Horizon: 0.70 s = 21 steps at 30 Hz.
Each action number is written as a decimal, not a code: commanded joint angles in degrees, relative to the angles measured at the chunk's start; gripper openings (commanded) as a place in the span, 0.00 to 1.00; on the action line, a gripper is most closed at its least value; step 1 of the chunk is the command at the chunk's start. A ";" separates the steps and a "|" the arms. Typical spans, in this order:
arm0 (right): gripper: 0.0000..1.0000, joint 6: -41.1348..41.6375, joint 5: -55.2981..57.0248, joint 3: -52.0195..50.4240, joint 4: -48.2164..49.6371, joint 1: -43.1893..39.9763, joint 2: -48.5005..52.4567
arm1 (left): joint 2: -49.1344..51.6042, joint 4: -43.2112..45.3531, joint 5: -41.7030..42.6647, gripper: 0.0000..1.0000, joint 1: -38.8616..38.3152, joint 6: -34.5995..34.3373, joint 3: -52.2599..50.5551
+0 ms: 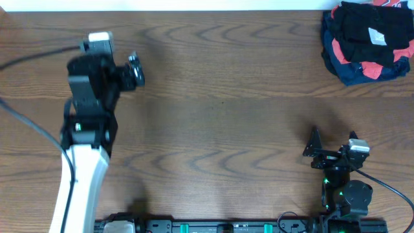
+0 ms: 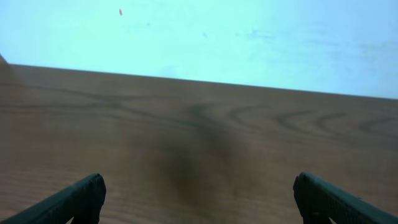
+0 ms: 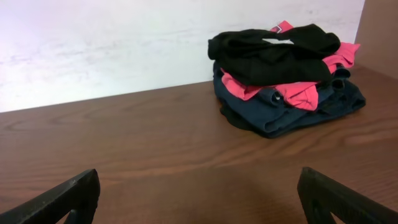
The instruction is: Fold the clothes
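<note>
Overhead: the left gripper [image 1: 132, 72] and right gripper [image 1: 331, 147] are both gaping, empty. The black shirt [image 1: 362, 22] is lying well beyond the right gripper.

Left wrist: only the table [image 2: 186, 124] is showing ahead.

Right wrist: the black shirt is topping the pile ahead-right, so a deep pinch is likely risking the red shirt [image 3: 292, 90] and navy garment [image 3: 311, 109] too.

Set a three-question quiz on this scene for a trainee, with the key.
1. True or false: the black garment lies on top of the red shirt and the navy garment.
2. Where on the table do they lie? A: far right corner. B: centre. C: near left edge.
3. What do the left gripper and right gripper hold?
Key: 1 true. 2 A. 3 nothing; both are open.
</note>
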 commanded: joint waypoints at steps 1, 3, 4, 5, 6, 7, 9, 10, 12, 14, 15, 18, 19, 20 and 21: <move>0.99 -0.85 0.02 -0.13 -0.24 0.48 -0.42 | -7.61 3.80 -1.70 0.98 -0.33 -0.79 -9.03; 0.99 -0.85 0.02 -0.13 -0.24 0.48 -0.42 | -12.50 7.34 -1.70 0.98 -0.33 -0.79 -15.17; 0.99 -0.85 0.02 -0.13 -0.24 0.48 -0.42 | -15.37 9.66 -1.70 0.98 -0.33 -0.76 -18.75; 0.99 -0.85 0.02 -0.13 -0.24 0.48 -0.42 | -17.81 11.67 -1.70 0.98 -0.33 -0.79 -21.75; 0.99 -0.85 0.02 -0.11 -0.24 0.48 -0.42 | -20.83 13.84 -1.70 0.98 -0.33 -0.76 -25.27; 0.99 -0.85 0.02 -0.13 -0.24 0.48 -0.42 | -23.32 15.19 -1.70 0.98 -0.33 -0.76 -27.96; 0.99 -0.85 0.02 -0.13 -0.24 0.48 -0.42 | -28.39 17.14 -1.73 0.98 -0.33 -0.79 -33.00; 0.99 -0.85 0.02 -0.13 -0.24 0.48 -0.42 | -30.77 17.51 -1.70 0.98 -0.33 -0.76 -35.15; 0.99 -0.85 0.02 -0.11 -0.24 0.48 -0.42 | -34.32 17.51 -1.73 0.98 -0.31 -0.76 -38.18; 0.99 -0.85 0.02 -0.13 -0.24 0.48 -0.42 | -37.20 17.49 -1.77 0.98 -0.31 -0.74 -40.68; 0.99 -0.85 0.02 -0.13 -0.24 0.48 -0.42 | -38.45 17.46 -1.77 0.98 -0.31 -0.72 -41.66; 0.99 -0.85 0.02 -0.13 -0.24 0.48 -0.42 | -42.47 17.20 -1.97 0.98 -0.31 -0.72 -44.30; 0.99 -0.85 0.02 -0.11 -0.24 0.48 -0.42 | -43.82 17.20 -1.95 0.98 -0.33 -0.74 -45.13; 0.99 -0.85 0.02 -0.13 -0.24 0.48 -0.42 | -45.68 17.20 -1.97 0.98 -0.31 -0.72 -46.36; 0.99 -0.85 0.02 -0.11 -0.24 0.48 -0.42 | -46.84 17.20 -1.97 0.98 -0.31 -0.72 -47.12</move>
